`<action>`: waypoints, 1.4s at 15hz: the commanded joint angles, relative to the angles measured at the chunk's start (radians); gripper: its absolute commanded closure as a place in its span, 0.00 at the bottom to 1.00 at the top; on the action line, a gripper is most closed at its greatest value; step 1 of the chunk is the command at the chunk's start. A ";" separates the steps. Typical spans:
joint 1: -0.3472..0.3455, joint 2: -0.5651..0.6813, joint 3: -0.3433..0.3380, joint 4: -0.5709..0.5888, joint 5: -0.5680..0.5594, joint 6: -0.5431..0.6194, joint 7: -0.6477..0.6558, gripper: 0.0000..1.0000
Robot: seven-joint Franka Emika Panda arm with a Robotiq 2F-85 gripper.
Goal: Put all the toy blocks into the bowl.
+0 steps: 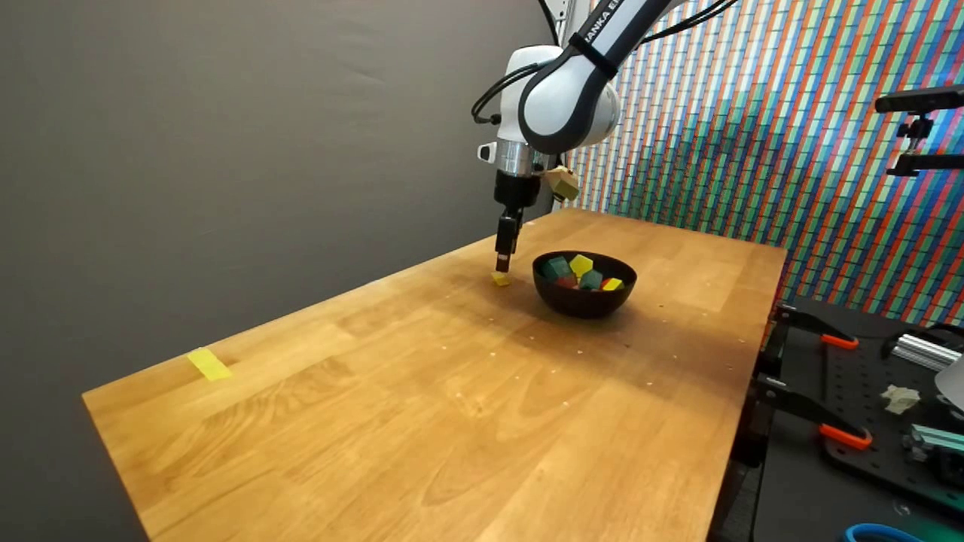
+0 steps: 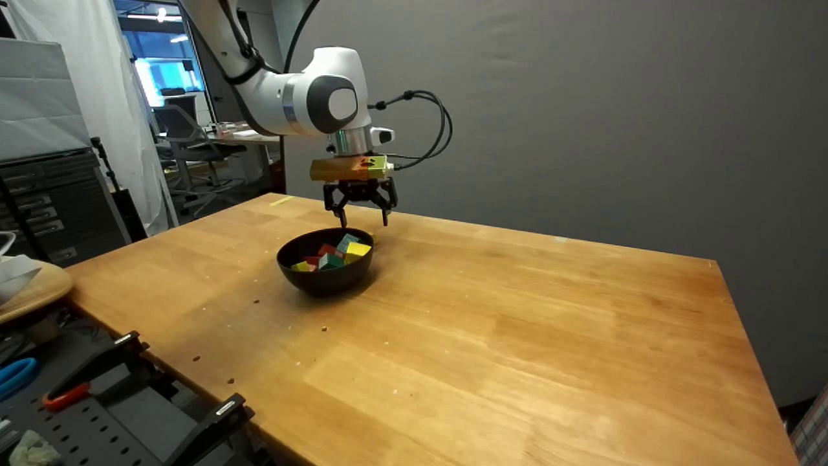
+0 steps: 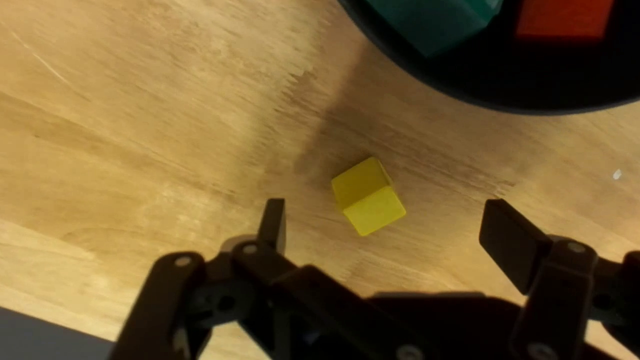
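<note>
Lone block: In an exterior view, one yellow block [image 1: 500, 279] sat on the wooden surface [image 1: 422, 421], just below the tip of one black pincer [image 1: 502, 265].
Bowl: One round black bowl [image 1: 584, 305] stood upright near that block, holding at least two green blocks [image 1: 557, 268], two yellow blocks [image 1: 581, 265] and two red blocks [image 1: 566, 281].
Strip: One flat yellow strip [image 1: 209, 364] lay well apart, near the surface's edge.
Pincer: In an exterior view, its two fingers [image 2: 386, 215] hung spread wide, released, beyond the bowl [image 2: 326, 281].
Bowl's load: At least six blocks showed, two each of green, yellow and red; the lone block was mostly hidden behind the rim.
Yellow block: In the wrist view, it [image 3: 370, 197] lay between the two parted fingers, touching neither, near the bowl, where one green block [image 3: 440, 20] and one red block [image 3: 565, 17] showed in part.
</note>
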 commanded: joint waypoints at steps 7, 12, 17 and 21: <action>0.017 0.167 -0.004 0.254 -0.032 -0.164 0.032 0.66; 0.036 0.121 -0.035 0.194 -0.088 -0.170 0.067 0.89; 0.065 -0.049 -0.043 0.039 -0.180 -0.103 0.078 0.89; 0.051 -0.251 -0.024 -0.124 -0.194 -0.028 0.094 0.89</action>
